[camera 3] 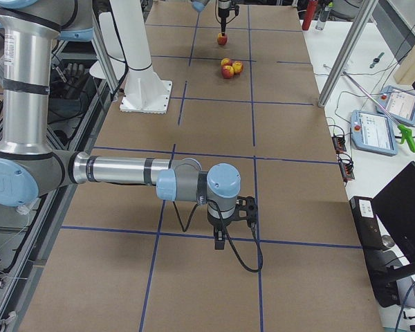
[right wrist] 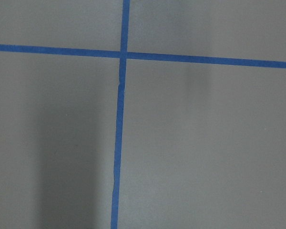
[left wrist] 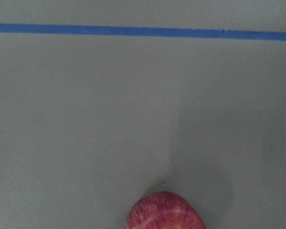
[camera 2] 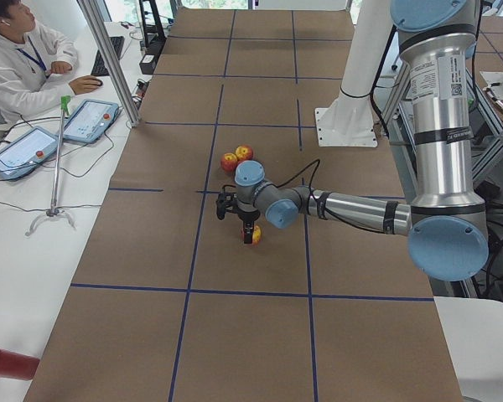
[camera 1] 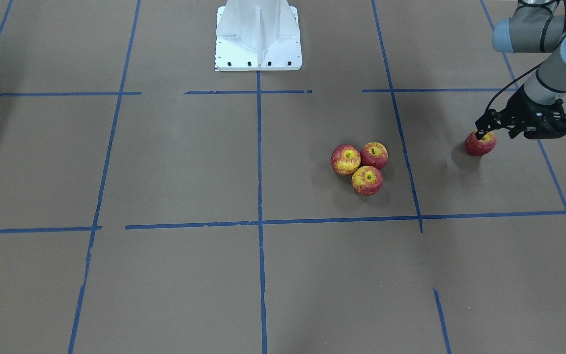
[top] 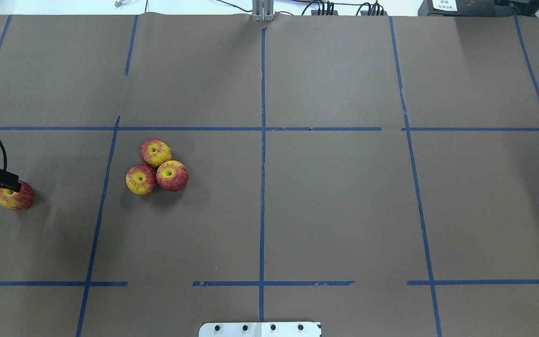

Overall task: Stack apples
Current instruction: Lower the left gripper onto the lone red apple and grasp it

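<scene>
Jaws of the left gripper (camera 1: 483, 134) are seen right at the top of a lone apple (camera 1: 480, 144), by its yellow dimple. These jaws are wide open, and the apple is not held, though the black tips look small and dark in every view. The lone apple is set on the table (camera 1: 165, 162), with its shadow just beside it. In the left wrist view only its red top is shown, at the bottom edge. The left gripper is carried by the left arm (camera 1: 558, 69), which is stretched in from the side.

Seen from the white base (camera 1: 258, 34), the lone apple is found far out to the robot's left and a bit forward. A bunch of three apples (camera 1: 365, 174) is placed nearer the white base, also forward and to the robot's left. The three are packed in a triangle, each one touching the other two. All are set flat on the table, side by side, with their dimples up.

The right gripper (camera 3: 221, 238) is held high over the table, well away from the white base, forward and to the robot's right, above a blue tape line (camera 3: 297, 243). Its jaws are wide open.
</scene>
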Controlling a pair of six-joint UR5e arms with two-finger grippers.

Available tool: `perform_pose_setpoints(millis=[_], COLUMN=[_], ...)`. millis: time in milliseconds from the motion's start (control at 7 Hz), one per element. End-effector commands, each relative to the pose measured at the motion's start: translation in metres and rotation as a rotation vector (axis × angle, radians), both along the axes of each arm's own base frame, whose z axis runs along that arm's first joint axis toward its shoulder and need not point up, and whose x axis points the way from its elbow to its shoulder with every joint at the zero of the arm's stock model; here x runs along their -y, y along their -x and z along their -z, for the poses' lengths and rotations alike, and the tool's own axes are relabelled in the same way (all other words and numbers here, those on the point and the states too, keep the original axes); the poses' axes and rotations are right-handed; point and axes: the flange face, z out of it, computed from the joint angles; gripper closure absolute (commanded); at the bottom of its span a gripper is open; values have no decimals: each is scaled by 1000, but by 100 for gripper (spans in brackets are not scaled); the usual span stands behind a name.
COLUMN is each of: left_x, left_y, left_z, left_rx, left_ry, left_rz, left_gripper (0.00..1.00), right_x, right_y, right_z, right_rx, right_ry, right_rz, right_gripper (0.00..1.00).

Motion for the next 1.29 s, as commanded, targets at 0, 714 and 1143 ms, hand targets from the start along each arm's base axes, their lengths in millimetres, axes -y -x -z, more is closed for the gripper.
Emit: perform_pose_setpoints(millis=[0, 714, 1143], left_x=[-3, -6, -3], left_y=[-15, -41, -43], left_z=[2, -14, -6], left_rx=[1, 21, 10], left_ry=[-1, 12, 2], left_rz=[-22, -73, -78], left_gripper=[0, 8, 76], right_x=[0, 0, 0], right_y=[0, 0, 0], right_z=[0, 0, 0], right_rx=[0, 0, 0], right_ry=[0, 0, 0], right_rz=[0, 0, 0], right_gripper=[0, 0, 0])
